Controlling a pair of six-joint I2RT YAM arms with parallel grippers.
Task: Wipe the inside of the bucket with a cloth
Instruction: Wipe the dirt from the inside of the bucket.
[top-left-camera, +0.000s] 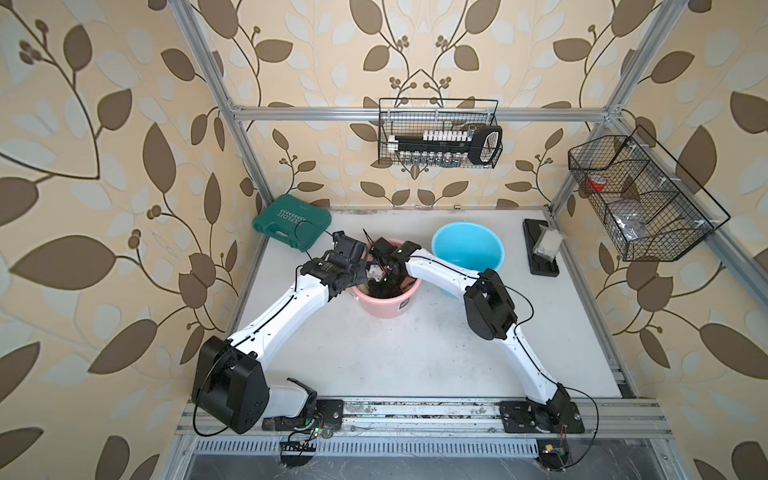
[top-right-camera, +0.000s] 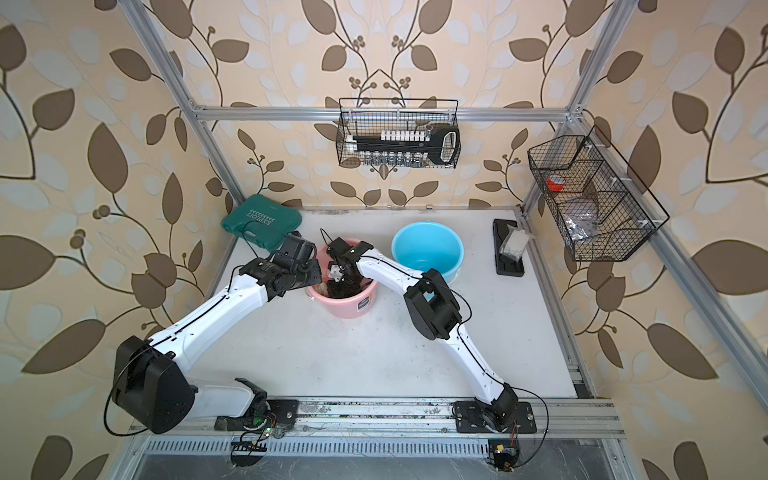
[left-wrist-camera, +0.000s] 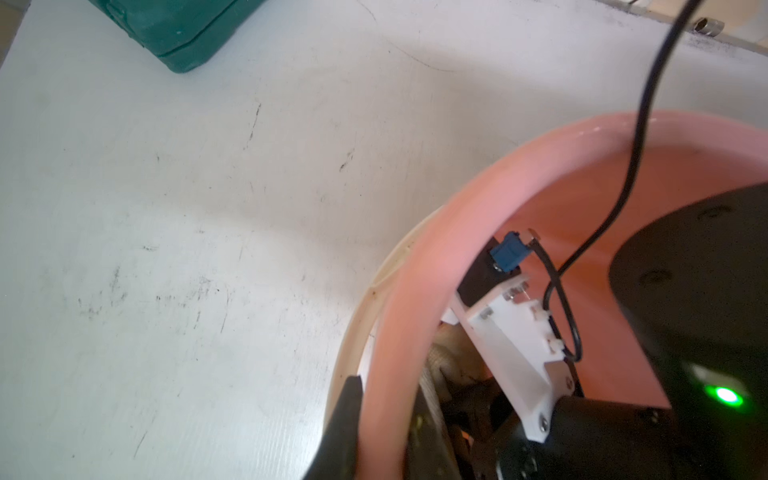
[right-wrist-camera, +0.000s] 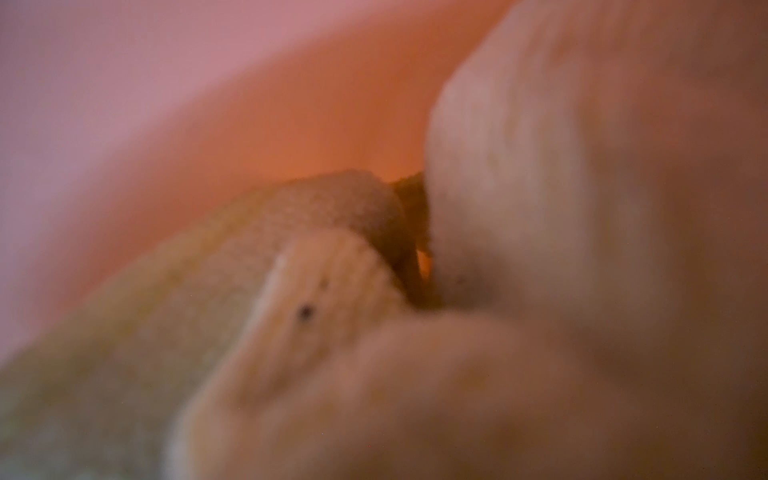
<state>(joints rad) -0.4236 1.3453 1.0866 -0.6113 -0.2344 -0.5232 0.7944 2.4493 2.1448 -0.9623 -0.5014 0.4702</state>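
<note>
mid-wipe, i judge. left gripper (left-wrist-camera: 386, 409) clamps pink bucket (top-left-camera: 388, 307) rim. right gripper (top-left-camera: 384, 282) deep inside, closed, apparently pinching cloth (right-wrist-camera: 324, 291). wall coverage unclear, i'm not calling done.

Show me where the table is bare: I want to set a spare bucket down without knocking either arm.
Roomiest: the bare table between the left arm and right arm, from the pink bucket to the front rail. A narrower gap lies between the blue bucket and black tray. Crowded: the pink bucket, where both arms meet, and the green case corner.
</note>
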